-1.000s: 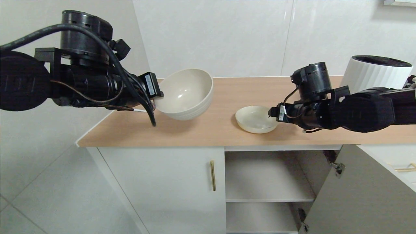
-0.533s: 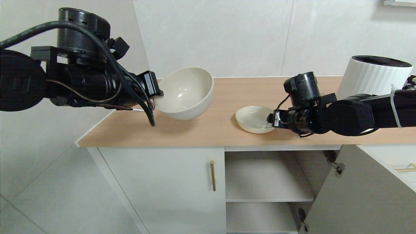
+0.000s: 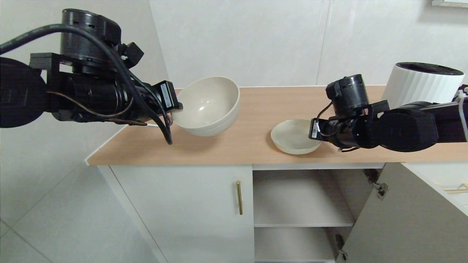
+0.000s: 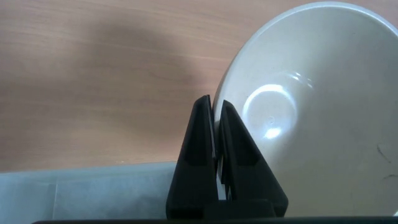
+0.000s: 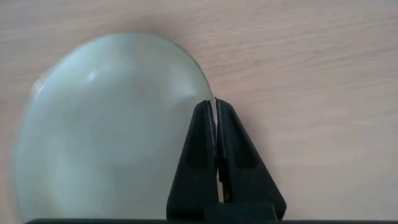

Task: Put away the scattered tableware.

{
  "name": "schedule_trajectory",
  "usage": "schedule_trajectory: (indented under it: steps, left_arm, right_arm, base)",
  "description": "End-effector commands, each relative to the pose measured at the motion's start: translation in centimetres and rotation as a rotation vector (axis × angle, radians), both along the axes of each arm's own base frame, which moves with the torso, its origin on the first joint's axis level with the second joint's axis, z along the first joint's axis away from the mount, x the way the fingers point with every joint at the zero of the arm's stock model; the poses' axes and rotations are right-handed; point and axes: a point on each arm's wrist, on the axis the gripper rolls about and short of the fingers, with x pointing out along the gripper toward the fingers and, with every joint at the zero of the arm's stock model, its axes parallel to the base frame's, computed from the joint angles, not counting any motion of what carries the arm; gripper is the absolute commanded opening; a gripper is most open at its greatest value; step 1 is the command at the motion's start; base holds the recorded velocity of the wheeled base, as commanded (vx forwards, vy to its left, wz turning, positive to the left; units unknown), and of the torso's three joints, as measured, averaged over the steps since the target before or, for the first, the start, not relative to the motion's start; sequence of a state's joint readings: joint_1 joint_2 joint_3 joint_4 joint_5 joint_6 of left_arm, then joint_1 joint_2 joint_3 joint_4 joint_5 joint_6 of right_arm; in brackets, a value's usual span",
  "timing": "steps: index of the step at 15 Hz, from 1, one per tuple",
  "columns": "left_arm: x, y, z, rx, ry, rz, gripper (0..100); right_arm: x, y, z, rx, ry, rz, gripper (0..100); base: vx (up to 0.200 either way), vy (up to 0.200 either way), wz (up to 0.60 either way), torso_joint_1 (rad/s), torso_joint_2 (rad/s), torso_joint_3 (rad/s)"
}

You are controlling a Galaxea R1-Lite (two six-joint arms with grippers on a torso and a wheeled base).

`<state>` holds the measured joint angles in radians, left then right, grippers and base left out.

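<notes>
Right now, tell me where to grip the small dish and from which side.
Grip the thin rim of the small dish at its right edge, coming in low from the robot's right. It is shallow and handleless, so only a rim pinch fits; the right gripper is shut there.

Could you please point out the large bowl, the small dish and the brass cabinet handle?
large bowl (image 3: 210, 104), head view, on its inner wall.
small dish (image 3: 292, 135), head view, on its inside floor.
brass cabinet handle (image 3: 239, 197), head view, on the middle of the bar.
</notes>
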<state>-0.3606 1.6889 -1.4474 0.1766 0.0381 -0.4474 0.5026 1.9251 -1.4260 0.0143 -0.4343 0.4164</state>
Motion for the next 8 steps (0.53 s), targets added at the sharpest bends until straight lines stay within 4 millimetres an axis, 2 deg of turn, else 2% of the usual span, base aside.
schedule_trajectory:
  steps: [1, 2, 3, 4, 6, 8]
  left_arm:
    - [-1.5, 0.6, 0.6, -0.006, -0.015, 0.001, 0]
    - [-2.0, 0.7, 0.6, -0.007, -0.016, -0.001, 0]
    - [-3.8, 1.3, 0.9, -0.012, -0.034, -0.008, 0]
    - [-5.1, 1.7, 0.9, -0.018, -0.050, -0.011, 0]
    - [-7.7, 1.6, 0.4, -0.021, -0.054, -0.055, 0]
    - [-9.2, 1.7, -1.1, -0.005, -0.015, -0.076, 0]
  right_arm:
    - [-3.9, -0.5, 3.5, 0.043, -0.069, 0.051, 0]
    - [-4.7, -0.6, 4.0, 0.050, -0.079, 0.062, 0]
    - [-7.3, -1.0, 4.8, 0.063, -0.088, 0.117, 0]
    - [-8.7, -1.2, 5.0, 0.077, -0.082, 0.160, 0]
    - [-10.3, -1.2, 4.4, 0.087, -0.055, 0.216, 0]
    - [-11.0, -1.6, 3.6, 0.078, -0.035, 0.214, 0]
  base:
    - [0.000, 0.000, 0.00, 0.000, 0.00, 0.000]
    - [0.000, 0.000, 0.00, 0.000, 0.00, 0.000]
    - [0.000, 0.000, 0.00, 0.000, 0.00, 0.000]
    - [0.000, 0.000, 0.00, 0.000, 0.00, 0.000]
    - [0.000, 0.000, 0.00, 0.000, 0.00, 0.000]
    - [0.000, 0.000, 0.00, 0.000, 0.00, 0.000]
